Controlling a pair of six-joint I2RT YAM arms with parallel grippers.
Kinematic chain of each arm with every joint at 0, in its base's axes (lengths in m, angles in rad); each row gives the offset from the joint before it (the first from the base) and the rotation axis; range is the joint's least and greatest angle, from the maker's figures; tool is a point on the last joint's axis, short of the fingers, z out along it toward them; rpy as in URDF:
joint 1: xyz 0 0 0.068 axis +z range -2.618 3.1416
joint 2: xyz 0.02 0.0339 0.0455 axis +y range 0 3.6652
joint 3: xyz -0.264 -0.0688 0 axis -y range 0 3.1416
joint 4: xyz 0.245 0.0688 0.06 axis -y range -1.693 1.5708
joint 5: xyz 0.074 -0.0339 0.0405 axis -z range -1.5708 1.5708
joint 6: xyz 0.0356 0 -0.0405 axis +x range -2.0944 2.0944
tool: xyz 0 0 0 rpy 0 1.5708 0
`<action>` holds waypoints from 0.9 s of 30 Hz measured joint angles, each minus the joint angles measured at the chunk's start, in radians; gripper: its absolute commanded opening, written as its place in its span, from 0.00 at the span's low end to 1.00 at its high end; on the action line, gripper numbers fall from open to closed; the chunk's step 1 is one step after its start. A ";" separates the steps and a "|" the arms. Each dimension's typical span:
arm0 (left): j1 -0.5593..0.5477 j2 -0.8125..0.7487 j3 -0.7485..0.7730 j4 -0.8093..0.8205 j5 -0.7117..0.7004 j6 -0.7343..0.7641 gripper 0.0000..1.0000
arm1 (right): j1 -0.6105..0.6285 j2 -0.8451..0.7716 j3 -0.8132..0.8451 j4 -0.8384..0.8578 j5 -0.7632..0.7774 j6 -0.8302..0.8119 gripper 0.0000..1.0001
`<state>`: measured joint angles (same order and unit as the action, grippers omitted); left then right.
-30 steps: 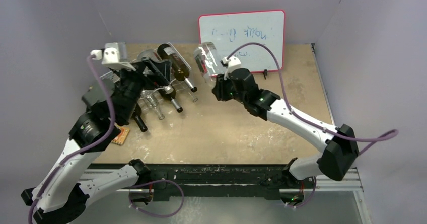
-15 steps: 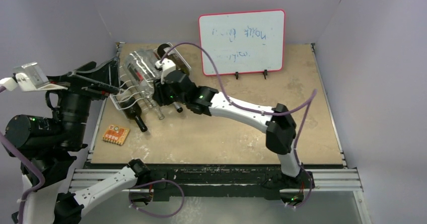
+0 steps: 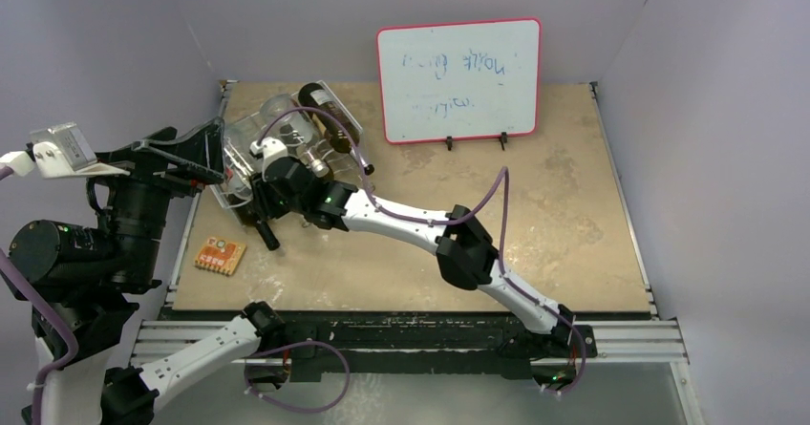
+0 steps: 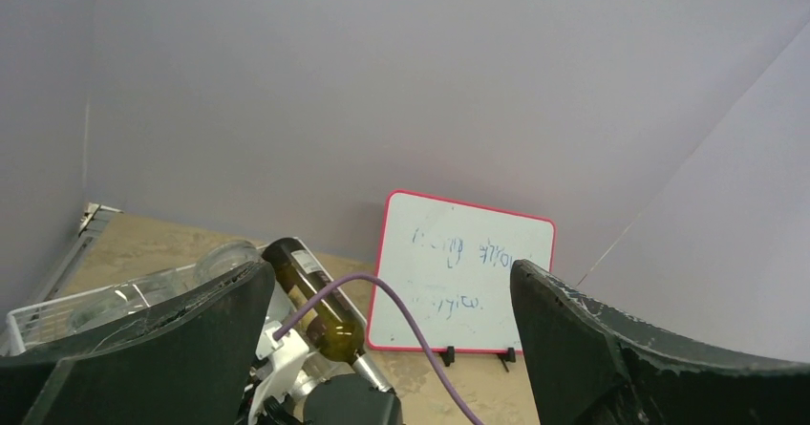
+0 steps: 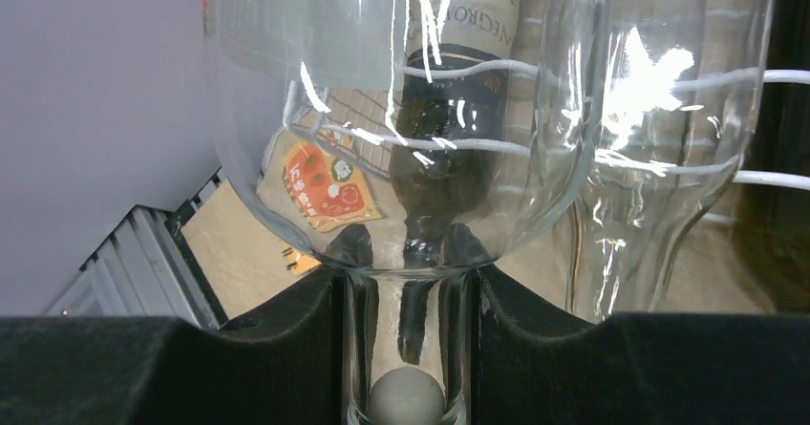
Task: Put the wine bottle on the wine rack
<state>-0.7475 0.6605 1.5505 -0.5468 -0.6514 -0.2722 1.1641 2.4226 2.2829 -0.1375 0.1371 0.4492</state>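
Observation:
My right gripper [image 3: 269, 177] is shut on the neck [image 5: 406, 339] of a clear, empty wine bottle [image 3: 244, 143]. The bottle lies across the top of the white wire wine rack [image 3: 225, 194] at the table's far left. In the right wrist view its body [image 5: 401, 110] fills the frame, with the rack's wavy rods [image 5: 774, 76] behind it. A dark bottle [image 3: 330, 119] lies on the rack's right side. My left gripper [image 3: 196, 153] is open and empty, raised to the left of the rack. Its two fingers [image 4: 143, 358] stand wide apart.
A second clear bottle [image 5: 650, 158] lies in the rack beside the held one. A dark bottle [image 3: 260, 229] pokes out of the rack's lower front. An orange card [image 3: 221, 255] lies near the front left edge. A red-framed whiteboard [image 3: 459, 79] stands at the back.
My right arm has swung left, carrying the clear bottle from beside the whiteboard onto the rack. My left arm has pulled back from the rack to the left and risen.

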 measured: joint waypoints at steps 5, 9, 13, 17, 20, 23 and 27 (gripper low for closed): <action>0.000 0.000 0.001 -0.018 -0.008 0.000 0.94 | 0.000 0.058 0.044 0.028 -0.001 0.006 0.10; 0.000 0.000 0.001 -0.019 -0.009 0.000 0.94 | 0.002 0.105 0.103 0.037 -0.001 0.002 0.21; 0.000 0.000 0.001 -0.019 -0.010 0.000 0.94 | -0.001 0.125 0.112 0.064 0.000 0.002 0.30; 0.000 0.000 0.001 -0.019 -0.010 0.000 0.94 | -0.002 0.127 0.112 0.080 -0.002 0.003 0.34; 0.000 0.000 0.001 -0.019 -0.013 0.000 0.94 | -0.003 0.127 0.112 0.097 -0.003 0.004 0.40; 0.000 0.000 0.001 -0.018 -0.018 0.000 0.94 | -0.005 0.127 0.112 0.121 -0.022 0.018 0.43; 0.000 0.000 0.001 -0.018 -0.023 0.000 0.94 | -0.008 0.127 0.112 0.198 -0.024 0.045 0.44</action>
<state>-0.7475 0.6605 1.5513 -0.5652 -0.6746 -0.2722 1.1557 2.5500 2.3951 0.0601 0.1127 0.4946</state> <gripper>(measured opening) 0.943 0.444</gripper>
